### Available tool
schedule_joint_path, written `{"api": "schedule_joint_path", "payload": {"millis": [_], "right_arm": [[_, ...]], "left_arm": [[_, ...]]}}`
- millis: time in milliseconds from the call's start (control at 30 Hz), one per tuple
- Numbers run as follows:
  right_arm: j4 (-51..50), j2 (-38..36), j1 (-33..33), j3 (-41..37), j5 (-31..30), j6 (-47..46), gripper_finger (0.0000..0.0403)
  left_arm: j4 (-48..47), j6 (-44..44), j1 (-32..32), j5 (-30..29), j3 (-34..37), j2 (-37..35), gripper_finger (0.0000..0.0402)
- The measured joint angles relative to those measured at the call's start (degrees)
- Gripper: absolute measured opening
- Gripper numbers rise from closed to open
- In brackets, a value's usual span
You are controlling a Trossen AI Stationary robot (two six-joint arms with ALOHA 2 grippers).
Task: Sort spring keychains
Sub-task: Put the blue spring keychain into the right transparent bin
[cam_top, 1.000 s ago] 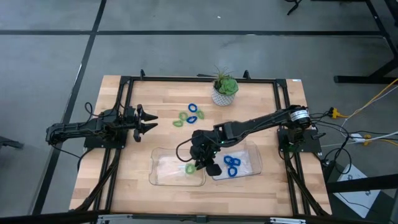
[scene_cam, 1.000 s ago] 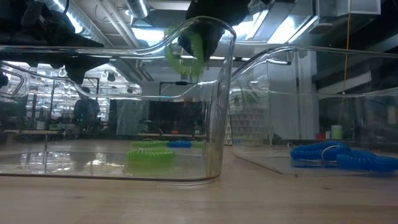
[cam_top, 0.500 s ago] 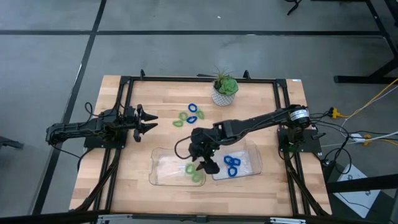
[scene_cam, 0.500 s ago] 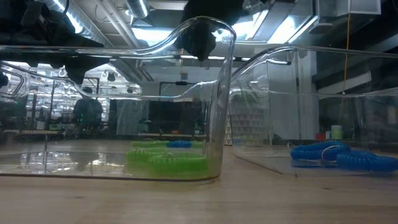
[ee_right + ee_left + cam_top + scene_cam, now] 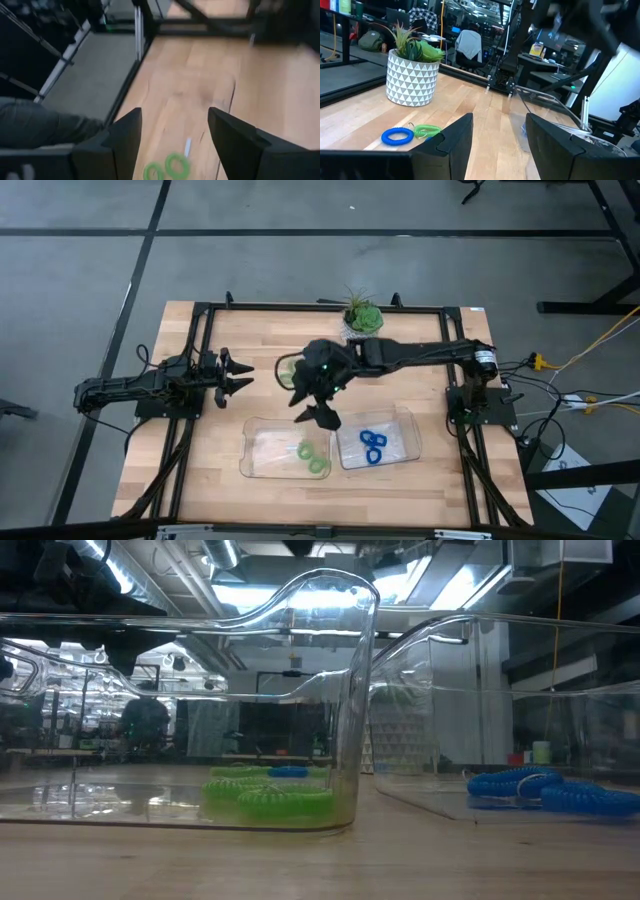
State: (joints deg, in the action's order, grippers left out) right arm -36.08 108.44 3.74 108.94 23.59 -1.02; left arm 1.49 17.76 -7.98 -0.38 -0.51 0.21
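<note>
Two light green spring keychains (image 5: 311, 457) lie on the floor of the left clear tray (image 5: 262, 450); they also show in the right wrist view (image 5: 166, 167) and the low view (image 5: 270, 800). Three blue keychains (image 5: 373, 446) lie in the right clear tray (image 5: 405, 438). My right gripper (image 5: 314, 418) hangs open and holds nothing, high above the left tray's far rim. More keychains, two blue (image 5: 397, 135) and three green (image 5: 426, 131), lie loose on the table near the plant pot; in the high view my right arm covers most of them. My left gripper (image 5: 243, 376) waits open at the table's left.
A potted plant in a white patterned pot (image 5: 360, 325) stands at the far middle of the table. A black frame (image 5: 200, 315) runs round the wooden top. The right arm (image 5: 420, 355) stretches across the table's far right part.
My right gripper has opened and let go of a green keychain, which has fallen into the left tray beside the other green one. The gripper has then risen and drawn back toward the table's far edge, out of the low view.
</note>
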Motion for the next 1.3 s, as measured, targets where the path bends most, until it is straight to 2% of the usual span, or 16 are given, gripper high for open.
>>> {"api": "schedule_joint_path", "payload": {"millis": [167, 367, 600, 933, 1167, 1300], "right_arm": [[-0.3, 0.0, -0.6, 4.6, 0.0, 0.3, 0.0227], [-0.9, 0.0, -0.7, 5.4, -0.3, 1.7, 0.0227], [-4.4, 0.1, -1.1, 4.0, -11.0, 4.5, 0.0227], [-8.7, 0.4, -3.9, 4.0, -20.0, 6.2, 0.0227], [-11.8, 2.4, -7.5, 1.9, -20.0, 5.6, 0.0227], [-11.1, 2.6, -9.4, -2.4, -20.0, 4.5, 0.0227]], "left_arm": [[0.0, 0.0, 0.0, 0.0, 0.0, 0.0, 0.0178], [0.0, 0.0, 0.0, 0.0, 0.0, 0.0, 0.0178], [0.0, 0.0, 0.0, 0.0, 0.0, 0.0, 0.0178], [0.0, 0.0, 0.0, 0.0, 0.0, 0.0, 0.0178], [0.0, 0.0, 0.0, 0.0, 0.0, 0.0, 0.0178], [-0.1, 0.0, 0.0, 0.0, 0.0, 0.0, 0.0178]]}}
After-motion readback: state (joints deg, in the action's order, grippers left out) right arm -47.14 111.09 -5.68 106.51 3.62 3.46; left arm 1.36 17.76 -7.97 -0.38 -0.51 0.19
